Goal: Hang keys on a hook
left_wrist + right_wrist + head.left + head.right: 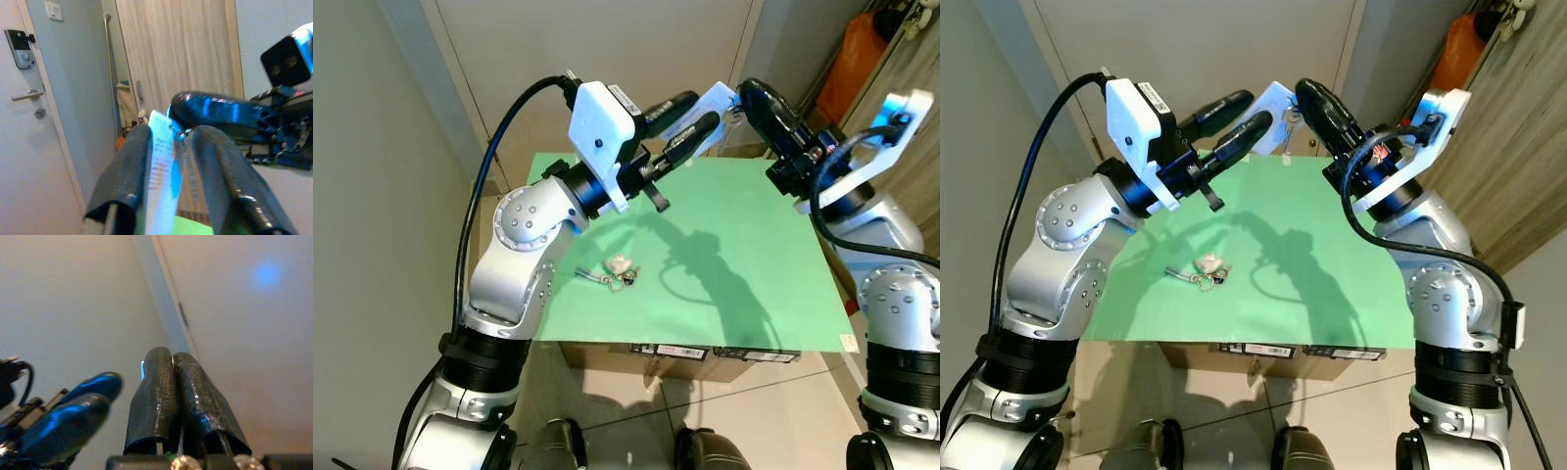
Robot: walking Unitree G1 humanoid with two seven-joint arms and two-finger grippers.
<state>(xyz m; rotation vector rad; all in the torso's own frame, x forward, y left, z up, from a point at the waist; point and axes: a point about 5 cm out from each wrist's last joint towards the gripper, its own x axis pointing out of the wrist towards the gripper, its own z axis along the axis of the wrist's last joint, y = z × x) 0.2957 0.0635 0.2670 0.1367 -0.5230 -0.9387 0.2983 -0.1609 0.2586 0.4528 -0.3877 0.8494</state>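
The robot's left arm (524, 255) bulks in the lower left of the head view, nearest of all, its silver shoulder hanging over the near left corner of a green mat (744, 245). The mat lies on a cardboard box (685, 354) whose front edge shows just beneath it; tiled floor (626, 406) runs along the bottom of the frame.

Up at centre top, the left gripper (705, 110) and the right gripper (744, 98) meet in the air above the mat's far edge. The left one's two fingers (132, 171) stand narrowly apart with a white tag (161, 161) between them. The right gripper's fingers (156, 396) are pressed together, pinching a key ring beside the top of that tag, where a small key (1287, 122) hangs.

A second bunch of keys (617, 274) lies on the mat, left of centre, well apart from both grippers. Most of the mat around it is bare.

A pale wall and door panels (607, 59) stand close behind the mat.
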